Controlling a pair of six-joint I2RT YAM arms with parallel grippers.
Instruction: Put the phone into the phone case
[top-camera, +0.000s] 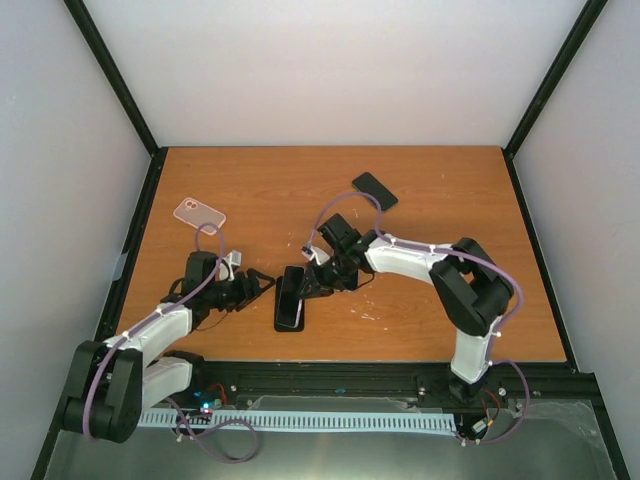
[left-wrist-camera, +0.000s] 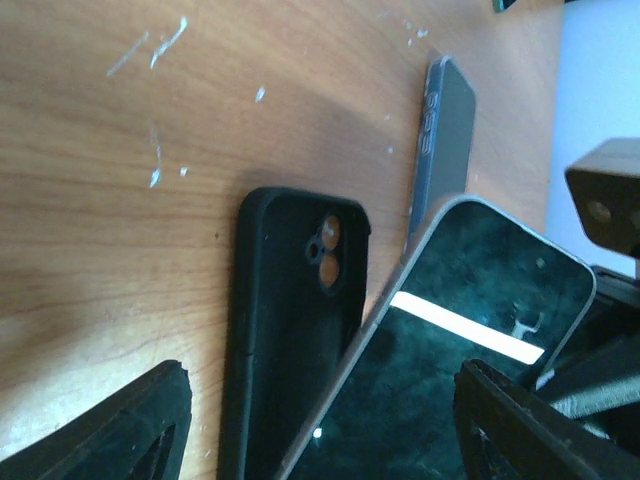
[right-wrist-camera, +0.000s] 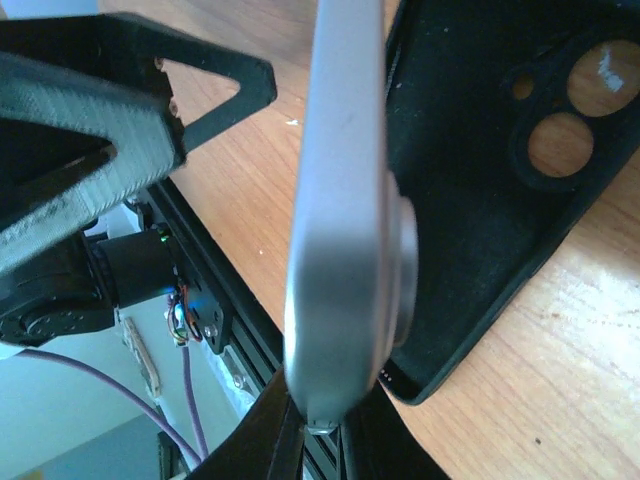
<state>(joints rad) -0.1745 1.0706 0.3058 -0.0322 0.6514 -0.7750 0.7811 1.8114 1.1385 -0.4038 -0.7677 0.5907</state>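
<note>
The black phone case (left-wrist-camera: 290, 330) lies open side up on the table, camera cutout at its far end. The phone (left-wrist-camera: 460, 340) stands tilted with one long edge in the case, its dark screen catching a light strip. My right gripper (right-wrist-camera: 322, 432) is shut on the phone's edge (right-wrist-camera: 345, 200), beside the case (right-wrist-camera: 480, 170). My left gripper (left-wrist-camera: 320, 440) is open, with both fingers to the left of the case and phone and touching neither. From above, the phone (top-camera: 293, 285) and the case (top-camera: 289, 320) sit between the left gripper (top-camera: 262, 283) and the right gripper (top-camera: 318, 278).
A pink case (top-camera: 200, 213) lies at the back left of the table. A dark phone-shaped slab (top-camera: 375, 189) lies at the back centre, seen edge-on as a slab (left-wrist-camera: 445, 130) from the left wrist. A black rail (top-camera: 400, 375) runs along the near table edge.
</note>
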